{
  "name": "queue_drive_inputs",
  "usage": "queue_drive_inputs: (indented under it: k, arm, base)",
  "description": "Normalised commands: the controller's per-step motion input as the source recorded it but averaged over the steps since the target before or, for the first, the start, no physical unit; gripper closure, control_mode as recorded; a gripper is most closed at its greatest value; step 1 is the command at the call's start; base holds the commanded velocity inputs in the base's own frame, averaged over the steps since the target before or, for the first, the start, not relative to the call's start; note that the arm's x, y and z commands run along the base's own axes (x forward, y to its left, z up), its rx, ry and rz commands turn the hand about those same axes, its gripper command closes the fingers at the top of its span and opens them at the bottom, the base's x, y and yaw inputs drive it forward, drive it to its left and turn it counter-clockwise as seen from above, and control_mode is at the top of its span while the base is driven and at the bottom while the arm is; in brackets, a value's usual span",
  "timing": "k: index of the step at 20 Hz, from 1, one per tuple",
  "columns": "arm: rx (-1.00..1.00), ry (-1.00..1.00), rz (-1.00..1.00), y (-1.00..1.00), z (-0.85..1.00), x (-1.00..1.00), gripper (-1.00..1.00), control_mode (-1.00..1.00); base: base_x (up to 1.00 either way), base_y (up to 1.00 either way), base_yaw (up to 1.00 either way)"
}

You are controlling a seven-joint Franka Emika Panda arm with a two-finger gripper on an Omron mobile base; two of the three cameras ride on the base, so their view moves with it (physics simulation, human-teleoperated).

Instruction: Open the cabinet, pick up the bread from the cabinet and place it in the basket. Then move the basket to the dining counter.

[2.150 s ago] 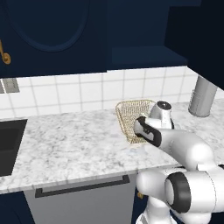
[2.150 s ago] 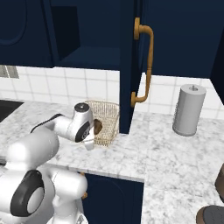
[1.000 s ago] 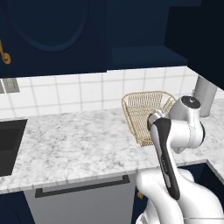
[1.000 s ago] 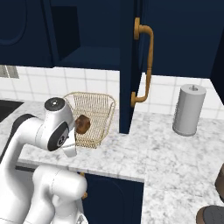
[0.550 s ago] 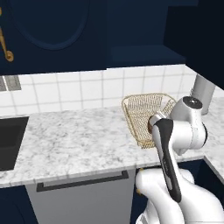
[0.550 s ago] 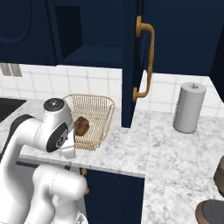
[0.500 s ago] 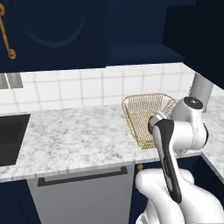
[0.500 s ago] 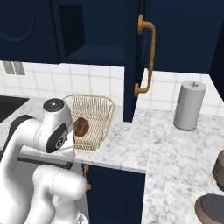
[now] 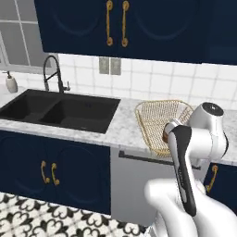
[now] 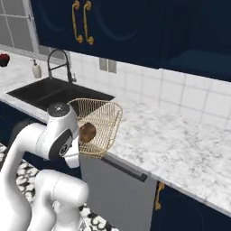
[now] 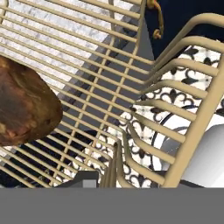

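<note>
Jaws pinch the near wall of the shallow gold wire-mesh basket [image 10: 97,122], with the gripper [image 11: 109,177] clamped at the mesh. To their left, inside the basket, rests the dark brown oval bread [image 11: 24,107]. Beneath the basket lies the marbled worktop [image 10: 180,144]. Carrying well likely means keeping the basket level, so the bread stays put.
</note>
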Motion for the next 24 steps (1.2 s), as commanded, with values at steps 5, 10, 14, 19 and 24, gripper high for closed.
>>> queue_drive_inputs:
  k: [5,10,14,19,24]
  arm:
    - [0.00,0.00,0.00,0.00,0.00,0.00,1.00,1.00]
    - [0.00,0.00,0.00,0.00,0.00,0.00,1.00,1.00]
    - [0.00,0.00,0.00,0.00,0.00,0.00,1.00,1.00]
    - [0.00,0.00,0.00,0.00,0.00,0.00,1.00,1.00]
    - [0.00,0.00,0.00,0.00,0.00,0.00,1.00,1.00]
  base:
    - [-0.31,0.61,0.97]
    - [-0.26,0.76,0.93]
    - [-0.24,0.91,0.88]
    - [0.18,0.87,0.75]
    - [1.00,0.04,0.33]
